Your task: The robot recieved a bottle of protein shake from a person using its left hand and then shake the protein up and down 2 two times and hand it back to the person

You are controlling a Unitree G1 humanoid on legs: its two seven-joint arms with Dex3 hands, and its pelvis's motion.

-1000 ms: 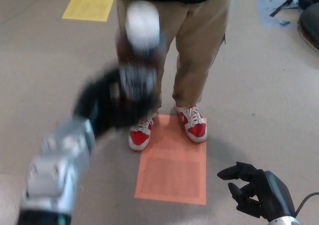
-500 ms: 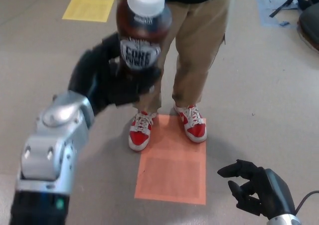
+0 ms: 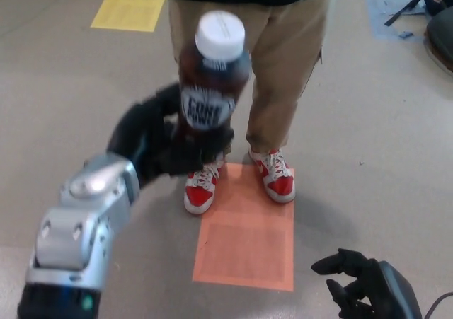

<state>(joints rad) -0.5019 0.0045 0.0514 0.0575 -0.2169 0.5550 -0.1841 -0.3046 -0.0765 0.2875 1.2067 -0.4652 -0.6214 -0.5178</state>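
A dark brown protein shake bottle [image 3: 211, 82] with a white cap and a white label stands upright in my left hand [image 3: 159, 146], which is shut around its lower part. The bottle is held in front of a person's legs [image 3: 272, 64] in tan trousers. My right hand [image 3: 368, 283] hangs low at the bottom right, its fingers apart and holding nothing. The silver left forearm [image 3: 81, 227] rises from the bottom left.
The person wears red and white shoes [image 3: 241, 181] and stands at the far edge of an orange floor square [image 3: 248, 241]. A yellow floor square [image 3: 131, 4] lies at the top left. Dark equipment [image 3: 435, 11] sits at the top right.
The bottle and my left hand have come down and shifted slightly right since half a second ago, after rising from a blurred position one second ago. My right hand sits a little lower.
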